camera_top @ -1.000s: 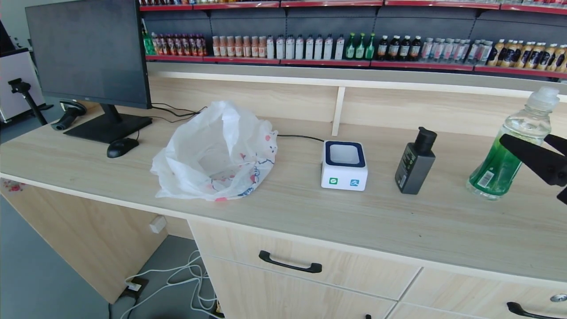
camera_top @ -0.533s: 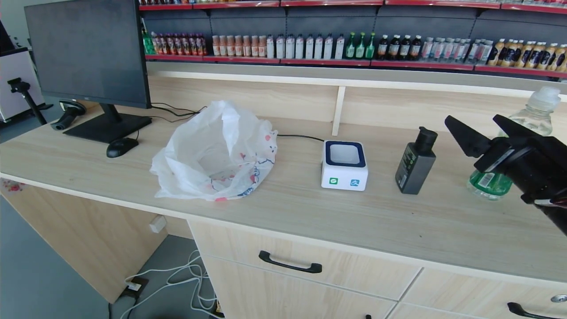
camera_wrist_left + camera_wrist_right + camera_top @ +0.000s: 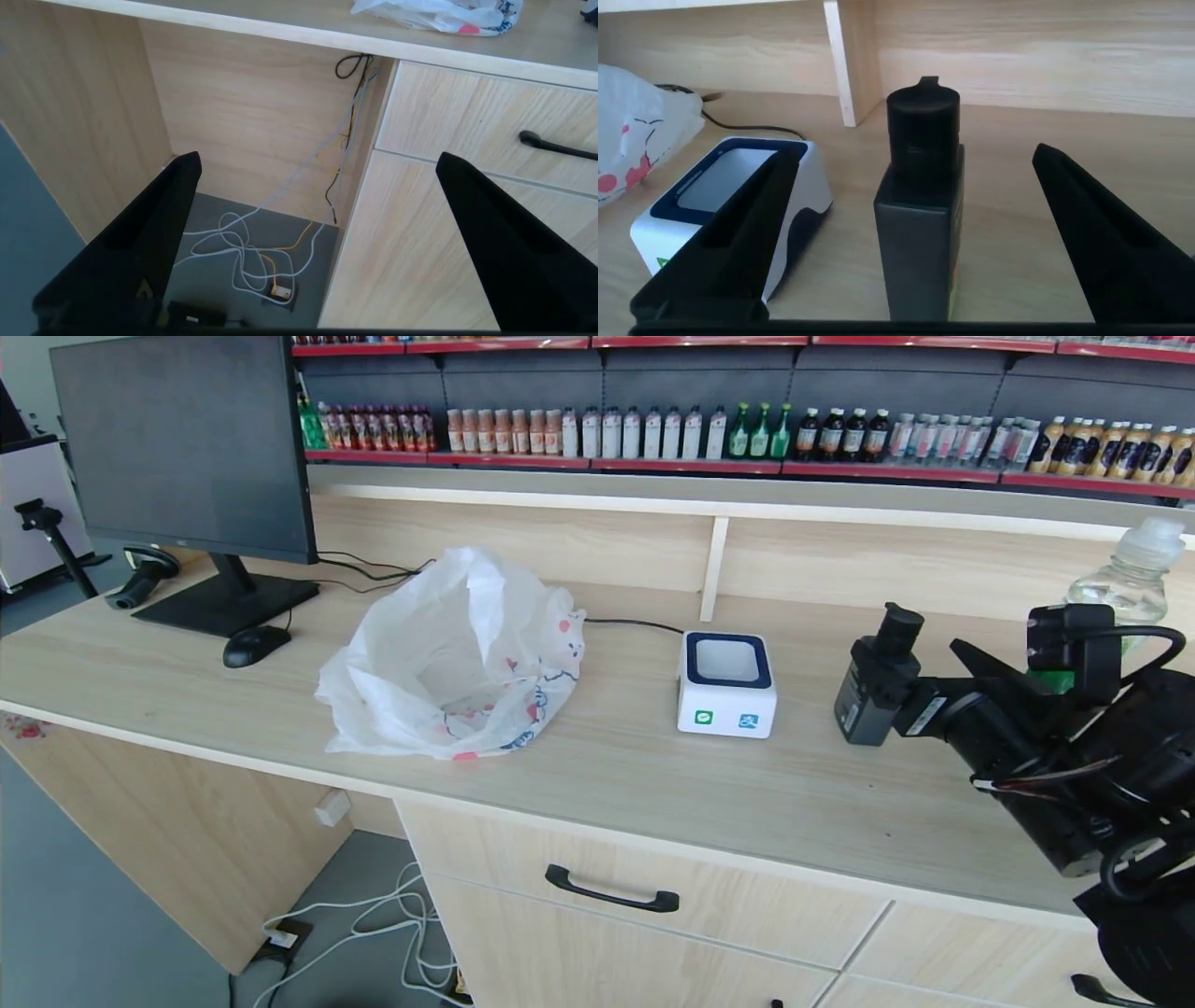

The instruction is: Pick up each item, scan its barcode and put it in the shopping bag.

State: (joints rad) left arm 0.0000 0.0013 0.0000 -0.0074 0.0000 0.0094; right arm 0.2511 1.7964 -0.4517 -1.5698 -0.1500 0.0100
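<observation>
Right gripper wide open, empty, just right of black bottle. Left wrist view: left gripper wide open, empty, below surface.

black bottle: upright, just right of the scanner
green bottle: upright, farther right, partly hidden
bag: white, open, left of scanner
</observation>
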